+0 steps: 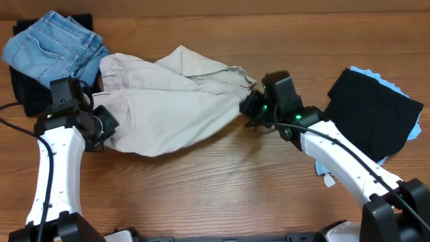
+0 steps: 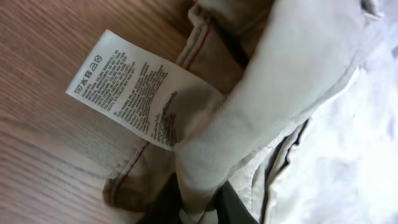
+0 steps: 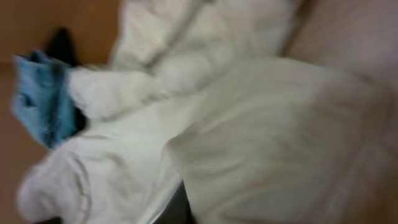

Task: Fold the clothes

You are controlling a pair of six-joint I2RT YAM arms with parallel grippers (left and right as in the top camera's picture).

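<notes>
Currently, overhead: large pale beige cotton trousers (image 1: 168, 107) bunched centre-left on wooden table (image 1: 222, 195), strung between arms. Left gripper (image 1: 102, 126) at one end, right gripper (image 1: 247, 106) at tapered other end. Blue denim jeans (image 1: 54, 44) in far-left corner, black cloth (image 1: 373, 111) at right.

Left wrist: fingers pressed together, pinching trouser fold (image 2: 298, 74) beside white care label (image 2: 127, 90).

Right wrist: blurred, pale cloth (image 3: 261, 137) fills view; cannot tell grip.

Judgement: spreading step, no fold made. Next move calls for pulling flat and aligning legs.

The overhead camera looks straight down on the whole bench (image 1: 222, 195), while both wrist cameras press close against the beige trousers (image 1: 168, 107), which all three views share.
</notes>
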